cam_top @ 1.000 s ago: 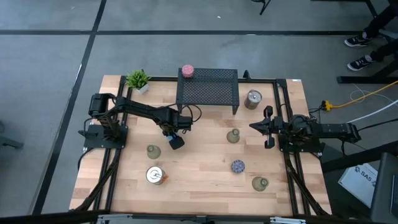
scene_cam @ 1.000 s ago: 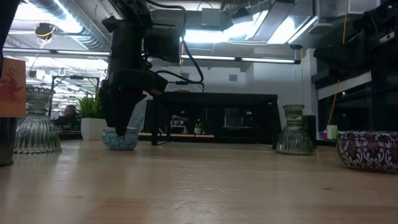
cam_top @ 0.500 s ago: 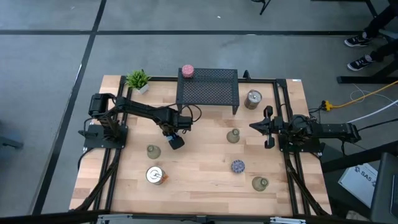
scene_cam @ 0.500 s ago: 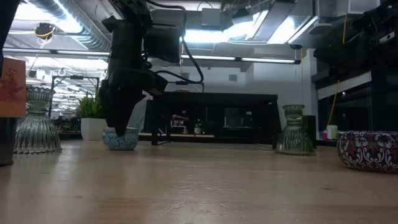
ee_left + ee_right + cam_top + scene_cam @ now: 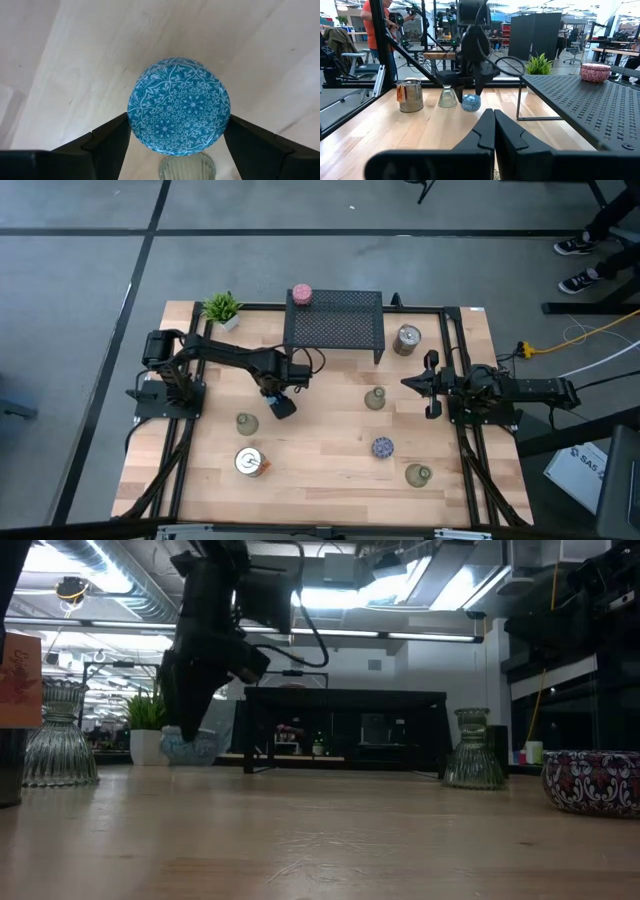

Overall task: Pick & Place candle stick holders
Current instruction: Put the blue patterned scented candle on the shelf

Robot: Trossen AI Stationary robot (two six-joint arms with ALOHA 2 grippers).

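A round light-blue patterned candle stick holder (image 5: pixel 179 105) hangs a little above the table left of centre, also seen in the low view (image 5: pixel 190 747). My left gripper (image 5: pixel 280 402) is shut on it and points straight down. A pink holder (image 5: pixel 301 295) sits on the black mesh rack (image 5: pixel 333 320). Several other holders stand on the wood: silver (image 5: pixel 406 339), clear olive (image 5: pixel 375 399), speckled dark blue (image 5: pixel 382 447). My right gripper (image 5: pixel 408 383) waits shut at the table's right side. My left gripper pinches the light-blue holder by two opposite sides of its round body (image 5: pixel 134 120), one finger (image 5: pixel 112 145) on each side. The fingers come from above, pointing down. The holder sits level, lifted clear of the table by a small gap.
A small green plant (image 5: pixel 222 308) stands at the far left corner. A ribbed glass holder (image 5: pixel 247 423) and a silver one (image 5: pixel 249 462) stand close by, toward the near edge. An olive holder (image 5: pixel 418 475) sits near right. Bare wood lies mid-table.
My left gripper has risen a little, and the light-blue holder, which stood on the table, now hangs clear of it. The right arm has kept still.
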